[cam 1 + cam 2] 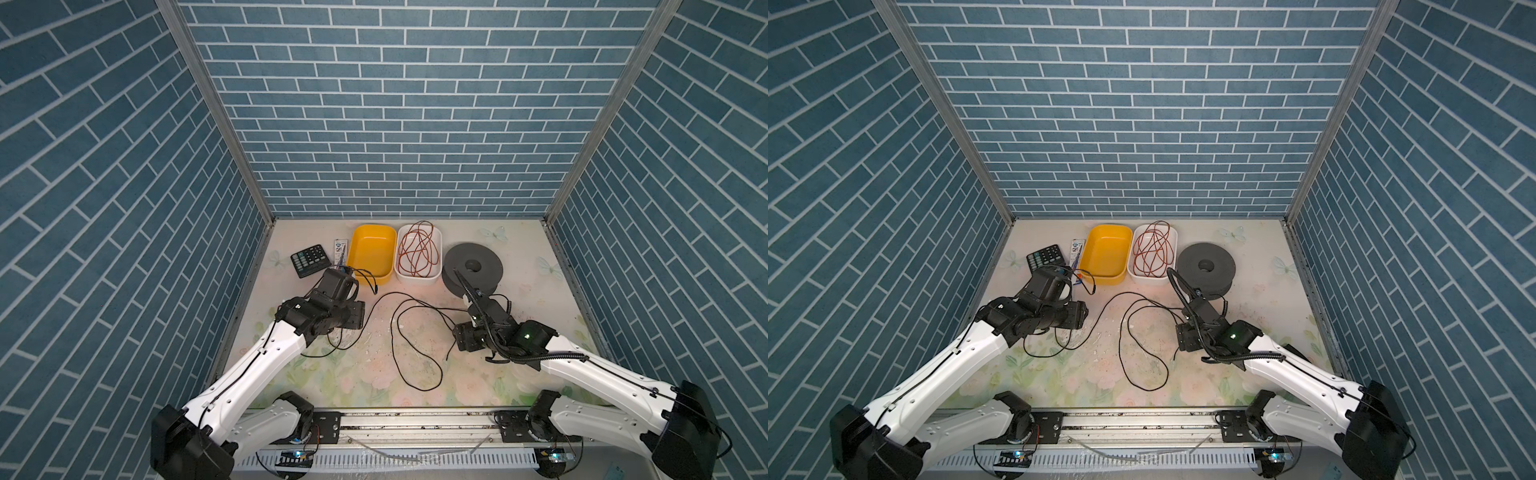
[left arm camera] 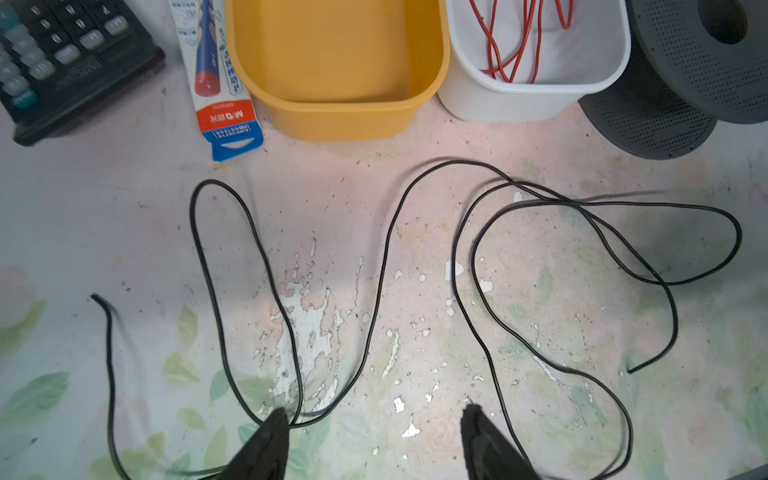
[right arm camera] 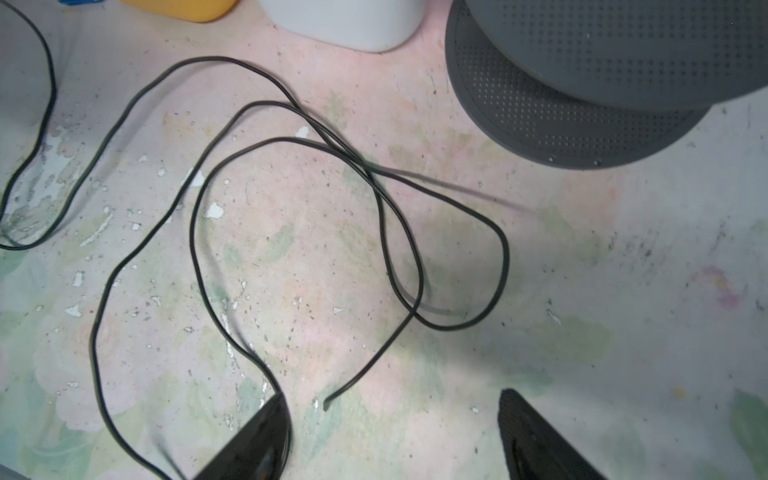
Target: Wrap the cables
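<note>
Left gripper [image 2: 374, 409] and right gripper [image 3: 392, 394] fingers spread over thin, looping black cable [image 2: 383, 270].

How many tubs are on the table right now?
2. The yellow tub sits empty at the back; the white tub stands beside it, toward the grey spool, holding reddish-brown wire.

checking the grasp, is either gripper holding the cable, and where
Nothing is held: left gripper and right gripper are both open, the cable lying loose on the table.
</note>
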Controlling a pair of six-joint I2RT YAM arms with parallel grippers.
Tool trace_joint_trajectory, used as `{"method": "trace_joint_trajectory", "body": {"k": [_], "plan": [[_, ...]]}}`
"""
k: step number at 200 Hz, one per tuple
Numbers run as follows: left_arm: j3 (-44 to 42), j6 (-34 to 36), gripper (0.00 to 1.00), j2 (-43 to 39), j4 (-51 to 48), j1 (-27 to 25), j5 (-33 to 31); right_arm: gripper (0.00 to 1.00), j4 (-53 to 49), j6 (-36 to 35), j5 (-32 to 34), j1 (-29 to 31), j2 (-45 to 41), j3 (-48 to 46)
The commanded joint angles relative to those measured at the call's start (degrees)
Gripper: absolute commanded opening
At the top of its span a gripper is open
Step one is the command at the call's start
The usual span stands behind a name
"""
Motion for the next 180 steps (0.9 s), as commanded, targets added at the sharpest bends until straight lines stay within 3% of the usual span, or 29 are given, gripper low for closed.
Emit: {"method": "trace_joint_trajectory", "body": {"k": [1,25,66,147,180], "plan": [[-1.55,-1.30,0.66,0.50,4.77,0.31,3.97,0.77,-5.51,5.58,-0.59,-0.16,-2.64,1.30],[-1.43,-1.52,0.65,2.69,6.52,0.30,5.25,0.70,-5.22,7.60,-3.37,-0.17,-3.31,-0.39],[-1.13,-2.39,0.63,4.38,8.46,0.22,7.20,0.67,7.21,9.85,-10.88,-0.19,2.71,-2.97],[-2.09,-2.23,0.62,3.15,7.81,0.23,6.61,0.56,11.83,13.61,-9.41,0.13,15.72,-3.48],[-2.77,-2.38,0.62,3.33,8.47,0.23,7.33,0.42,13.59,13.47,-10.09,0.18,18.73,-3.70]]}}
